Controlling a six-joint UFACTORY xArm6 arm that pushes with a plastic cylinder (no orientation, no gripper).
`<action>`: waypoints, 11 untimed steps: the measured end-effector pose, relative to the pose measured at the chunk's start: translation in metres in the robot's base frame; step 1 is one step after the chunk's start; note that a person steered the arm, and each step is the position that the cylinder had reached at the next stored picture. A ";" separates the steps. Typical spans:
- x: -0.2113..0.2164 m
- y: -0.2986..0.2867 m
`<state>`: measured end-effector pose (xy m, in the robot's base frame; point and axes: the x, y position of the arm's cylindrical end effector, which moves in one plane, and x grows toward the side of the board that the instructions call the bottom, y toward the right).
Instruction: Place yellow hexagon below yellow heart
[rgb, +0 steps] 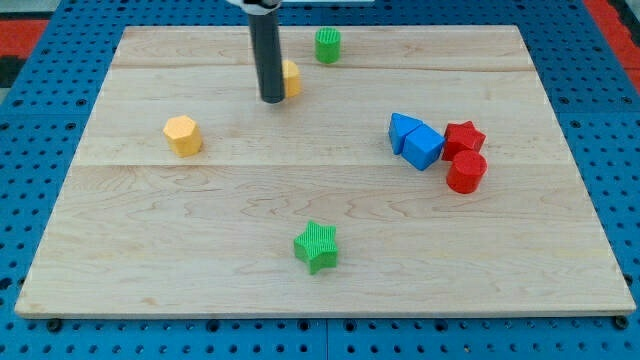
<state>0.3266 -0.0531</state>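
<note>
My tip (271, 100) — a plain dark rod, no tool to open or hold — rests on the pale wooden table (320, 270), touching the yellow heart block (291, 78) it partly hides. The yellow hexagon block (183, 135) sits well apart, toward the view's lower left.

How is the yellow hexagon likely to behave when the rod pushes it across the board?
The yellow hexagon looks squat and flat-bottomed, so it should probably slide, not roll or tip. Its flat sides may make it turn if my tip hits off-centre. The wooden board looks smooth, so little drag seems likely.
</note>
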 end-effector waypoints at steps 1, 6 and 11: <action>-0.021 0.025; 0.139 -0.150; 0.069 -0.059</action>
<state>0.3956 -0.1118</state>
